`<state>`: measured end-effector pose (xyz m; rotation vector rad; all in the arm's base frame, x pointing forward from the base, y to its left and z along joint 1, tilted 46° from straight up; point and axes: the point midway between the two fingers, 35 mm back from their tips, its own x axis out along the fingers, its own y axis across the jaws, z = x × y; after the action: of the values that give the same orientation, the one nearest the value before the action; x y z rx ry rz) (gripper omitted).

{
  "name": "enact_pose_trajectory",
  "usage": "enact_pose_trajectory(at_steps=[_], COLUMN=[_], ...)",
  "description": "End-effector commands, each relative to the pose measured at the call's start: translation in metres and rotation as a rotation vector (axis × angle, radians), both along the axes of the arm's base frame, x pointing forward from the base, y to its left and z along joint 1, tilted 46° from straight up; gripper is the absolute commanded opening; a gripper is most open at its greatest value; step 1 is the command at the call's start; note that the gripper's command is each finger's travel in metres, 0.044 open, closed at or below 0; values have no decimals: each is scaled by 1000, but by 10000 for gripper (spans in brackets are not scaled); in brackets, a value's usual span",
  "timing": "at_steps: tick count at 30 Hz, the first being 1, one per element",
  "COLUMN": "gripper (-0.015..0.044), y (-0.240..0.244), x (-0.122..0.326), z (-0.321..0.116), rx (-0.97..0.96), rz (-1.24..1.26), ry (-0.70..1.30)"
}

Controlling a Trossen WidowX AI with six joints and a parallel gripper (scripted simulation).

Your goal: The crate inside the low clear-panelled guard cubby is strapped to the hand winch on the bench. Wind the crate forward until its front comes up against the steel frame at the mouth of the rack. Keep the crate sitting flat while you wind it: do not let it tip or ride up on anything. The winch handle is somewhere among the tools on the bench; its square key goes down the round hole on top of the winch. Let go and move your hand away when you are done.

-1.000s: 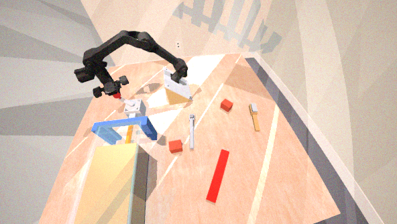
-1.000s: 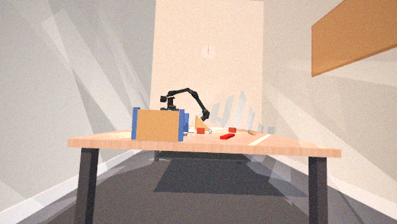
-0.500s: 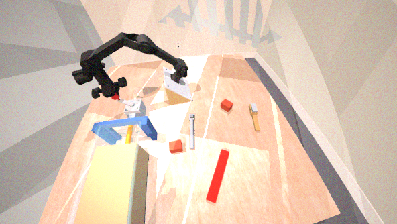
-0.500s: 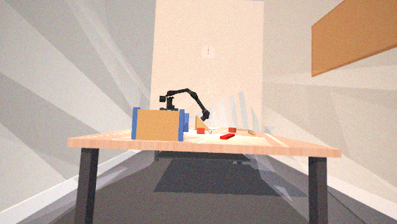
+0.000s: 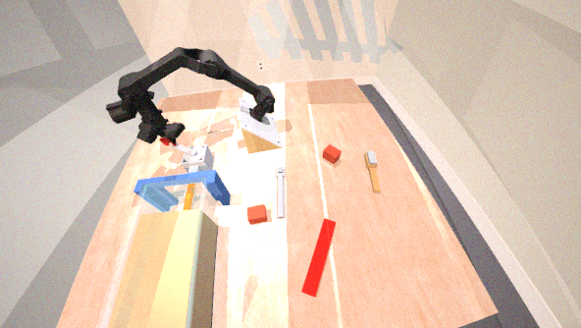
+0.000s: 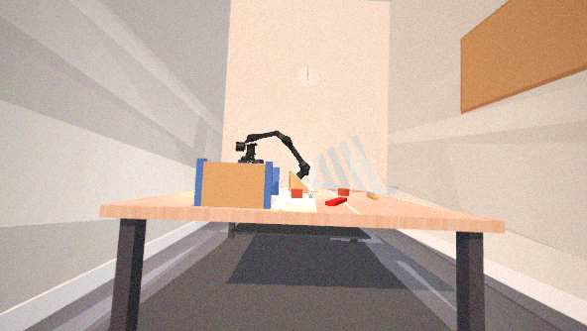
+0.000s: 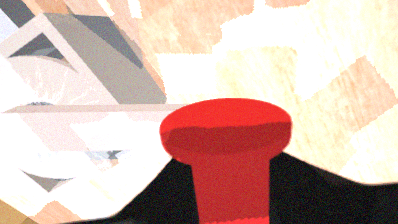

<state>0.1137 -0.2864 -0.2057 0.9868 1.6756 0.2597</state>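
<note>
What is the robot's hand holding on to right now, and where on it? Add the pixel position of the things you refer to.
The winch handle (image 5: 184, 147) (image 7: 90, 125): the gripper (image 5: 164, 136) (image 7: 216, 143) grips it by its red knob, below the wide top.

- Bench top (image 5: 393, 236) (image 6: 297, 214): pale wood, streaky grain, smooth.
- Winch handle's knob (image 5: 166, 141) (image 7: 225, 125): smooth red, like plastic, fairly matt.
- Gripper fingers: matt black.
- Steel frame (image 5: 177, 179) (image 6: 268, 185): flat blue, paint-like.
- Guard panel (image 5: 197, 241): clear, smooth, like plastic.
- Crate (image 5: 162, 265) (image 6: 234, 184): plain tan, matt.

A workshop-like room: my wooden bench (image 5: 402, 236) (image 6: 307, 219) carries a winch (image 5: 198, 156) (image 7: 95, 55) near its left edge and a brush-like tool (image 5: 373, 172) (image 6: 372, 196) toward its right edge.
</note>
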Motion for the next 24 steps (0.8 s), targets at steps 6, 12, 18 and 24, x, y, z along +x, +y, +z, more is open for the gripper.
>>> enact_pose_trajectory(at_steps=[6, 12, 18, 24], gripper=[0, 0, 131, 289], y=[-2, -2, 0, 0], x=[3, 3, 0, 0], z=[-2, -2, 0, 0], rx=[-13, -13, -6, -6], rz=[-234, -234, -212, -212], ry=[201, 201, 208, 208])
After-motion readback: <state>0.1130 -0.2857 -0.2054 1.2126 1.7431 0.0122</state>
